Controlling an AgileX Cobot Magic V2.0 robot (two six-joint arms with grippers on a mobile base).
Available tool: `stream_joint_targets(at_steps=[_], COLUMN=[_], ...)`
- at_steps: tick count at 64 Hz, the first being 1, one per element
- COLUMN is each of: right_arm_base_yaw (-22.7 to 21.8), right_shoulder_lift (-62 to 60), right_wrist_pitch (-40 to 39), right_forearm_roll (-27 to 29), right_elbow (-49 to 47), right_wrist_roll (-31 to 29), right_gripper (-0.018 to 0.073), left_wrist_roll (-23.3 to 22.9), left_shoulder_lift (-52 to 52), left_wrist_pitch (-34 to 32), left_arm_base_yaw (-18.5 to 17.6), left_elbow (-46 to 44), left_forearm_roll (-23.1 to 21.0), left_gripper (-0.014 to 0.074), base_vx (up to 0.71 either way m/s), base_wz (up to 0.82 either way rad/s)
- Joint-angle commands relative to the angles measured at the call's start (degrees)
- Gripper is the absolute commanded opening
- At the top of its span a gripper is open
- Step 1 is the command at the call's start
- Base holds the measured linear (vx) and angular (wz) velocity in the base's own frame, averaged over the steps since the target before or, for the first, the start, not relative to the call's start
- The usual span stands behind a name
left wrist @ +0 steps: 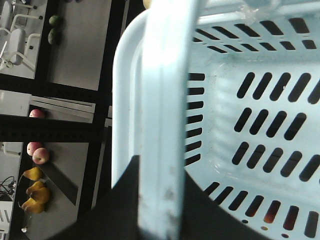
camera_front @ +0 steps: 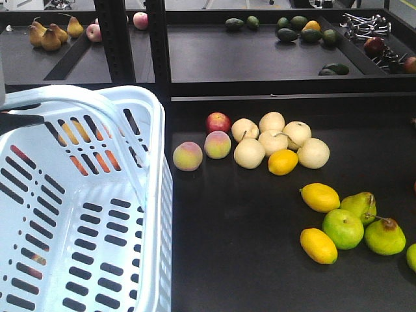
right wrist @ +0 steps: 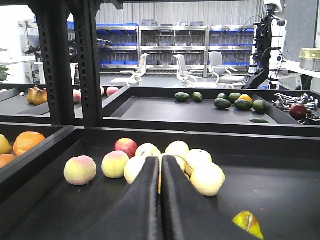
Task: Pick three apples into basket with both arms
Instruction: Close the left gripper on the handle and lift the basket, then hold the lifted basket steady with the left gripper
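The pale blue-white basket [camera_front: 84, 214] fills the left of the front view, and the part of its inside that shows holds no fruit. My left gripper [left wrist: 161, 172] is shut on the basket's hoop handle [left wrist: 165, 90], one black jaw on each side. One red apple [camera_front: 218, 121] lies at the back of the near black tray, beside two peaches; the right wrist view shows this apple [right wrist: 126, 146] too. A dark maroon apple [camera_front: 374, 45] sits on the far right shelf. My right gripper [right wrist: 160, 161] hovers low over the tray, shut and empty, pointing at the pale pears.
Pale pears [camera_front: 273, 140], peaches [camera_front: 188, 156], lemons [camera_front: 320, 197] and green pears [camera_front: 364, 227] lie on the near tray [camera_front: 234, 247]. A black rack post [camera_front: 158, 45] stands behind the basket. Oranges [right wrist: 27, 141] lie in the left bin. Avocados [camera_front: 299, 29] lie on the back shelf.
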Motion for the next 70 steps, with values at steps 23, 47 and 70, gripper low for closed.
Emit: stream_joint_targets(at_steps=[23, 47, 70], right_arm_base_yaw=[0.0, 0.0, 0.0], right_shoulder_lift=[-0.8, -0.8, -0.8], right_wrist_pitch=[-4.2, -4.2, -4.2], right_forearm_roll=[-0.4, -0.4, -0.4], right_elbow=[0.8, 0.8, 0.8], right_wrist_roll=[0.0, 0.0, 0.0], right_gripper=[-0.0008, -0.0008, -0.0008], left_wrist_roll=[-0.9, -0.9, -0.9], left_shoulder_lift=[-0.9, -0.9, -0.9], left_wrist_pitch=[-4.2, -4.2, -4.2], left_arm_base_yaw=[-0.2, -0.2, -0.2], left_elbow=[-1.7, -1.7, -1.7], left_forearm_roll=[0.6, 0.6, 0.6], left_gripper=[-0.0008, -0.0008, -0.0006], base_vx=[0.00, 0.00, 0.00], base_wz=[0.00, 0.00, 0.00])
